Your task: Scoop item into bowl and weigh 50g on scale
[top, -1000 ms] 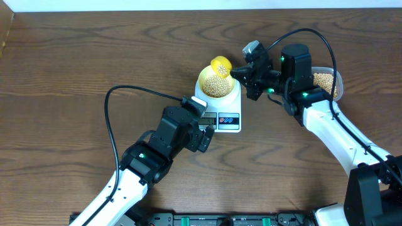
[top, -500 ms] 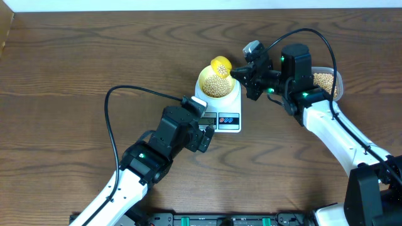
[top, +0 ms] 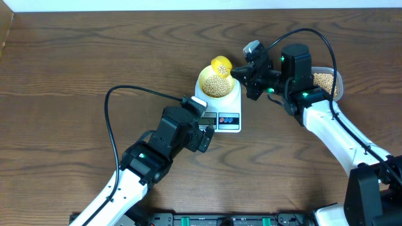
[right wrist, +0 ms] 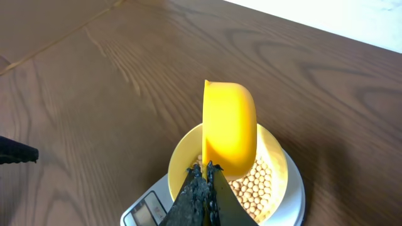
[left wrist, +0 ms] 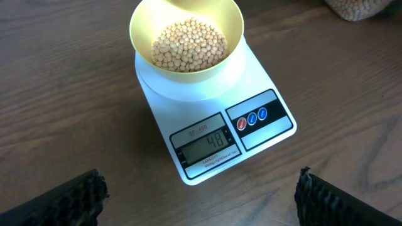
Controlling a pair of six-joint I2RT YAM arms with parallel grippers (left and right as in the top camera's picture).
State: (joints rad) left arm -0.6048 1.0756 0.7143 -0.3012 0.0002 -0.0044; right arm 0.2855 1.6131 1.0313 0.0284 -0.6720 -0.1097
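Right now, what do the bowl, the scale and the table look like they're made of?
The bowl looks like smooth pale yellow plastic, evenly coloured. The scale seems glossy white plastic with rounded edges. The table looks like dark wood or wood-print laminate; the grain alone cannot settle it.
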